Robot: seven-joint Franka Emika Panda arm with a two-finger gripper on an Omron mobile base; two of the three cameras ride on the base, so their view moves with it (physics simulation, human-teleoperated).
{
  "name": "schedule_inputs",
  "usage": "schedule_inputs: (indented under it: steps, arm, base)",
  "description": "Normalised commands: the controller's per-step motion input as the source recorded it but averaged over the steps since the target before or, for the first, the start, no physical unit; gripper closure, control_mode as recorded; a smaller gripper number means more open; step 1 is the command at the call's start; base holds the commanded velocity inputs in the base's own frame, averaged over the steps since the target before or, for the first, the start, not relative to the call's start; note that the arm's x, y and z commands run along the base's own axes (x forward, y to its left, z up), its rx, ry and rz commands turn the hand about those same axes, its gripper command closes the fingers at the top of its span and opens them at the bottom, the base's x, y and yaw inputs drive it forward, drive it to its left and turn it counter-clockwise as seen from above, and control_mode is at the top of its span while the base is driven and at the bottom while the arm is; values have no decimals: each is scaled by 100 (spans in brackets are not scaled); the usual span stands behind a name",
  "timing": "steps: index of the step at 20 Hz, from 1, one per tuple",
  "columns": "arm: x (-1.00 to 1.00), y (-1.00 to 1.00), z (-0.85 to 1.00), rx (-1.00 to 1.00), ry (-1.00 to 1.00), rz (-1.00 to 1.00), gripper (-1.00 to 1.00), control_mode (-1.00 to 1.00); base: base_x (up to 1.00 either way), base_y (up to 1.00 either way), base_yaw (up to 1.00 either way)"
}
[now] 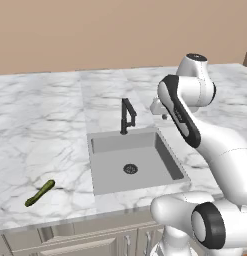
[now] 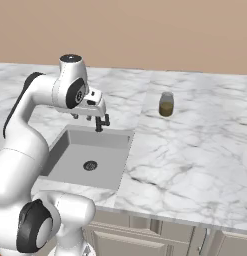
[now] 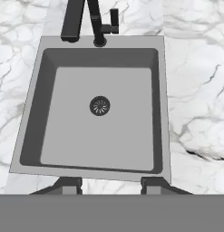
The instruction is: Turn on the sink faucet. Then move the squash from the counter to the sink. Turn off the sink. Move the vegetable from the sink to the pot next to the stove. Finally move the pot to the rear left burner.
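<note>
The sink [image 1: 132, 162] is sunk into the marble tabletop [image 1: 40, 135], its basin bare down to the round dark drain [image 3: 99, 105]; the black faucet [image 1: 127, 115] stands upright at the middle of the sink's rear rim, with no water seen running from it; the squash [image 1: 40, 193] lies on the tabletop near the front edge, well apart from the sink on its left, tilted with one end toward the edge; a small glass jar [image 2: 166, 104] with olive-yellow contents stands on the tabletop to the right of the sink, toward the back; the pincer [image 3: 111, 185] hangs above the sink's front rim, looking down into the basin, its two fingertips [image 3: 70, 183] standing apart with nothing between them.
</note>
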Motion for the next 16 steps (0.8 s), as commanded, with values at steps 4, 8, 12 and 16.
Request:
schedule_inputs:
  steps: [4,8,12,16]
  arm:
    - [0,1,-1,0,0,0,-100,100]
    - [0,0,0,0,0,0,-100,100]
    - [0,0,0,0,0,0,-100,100]
    - [0,0,0,0,0,0,-100,100]
  base:
    - [0,19,0]
    - [3,35,0]
    - [8,37,0]
    - [10,35,0]
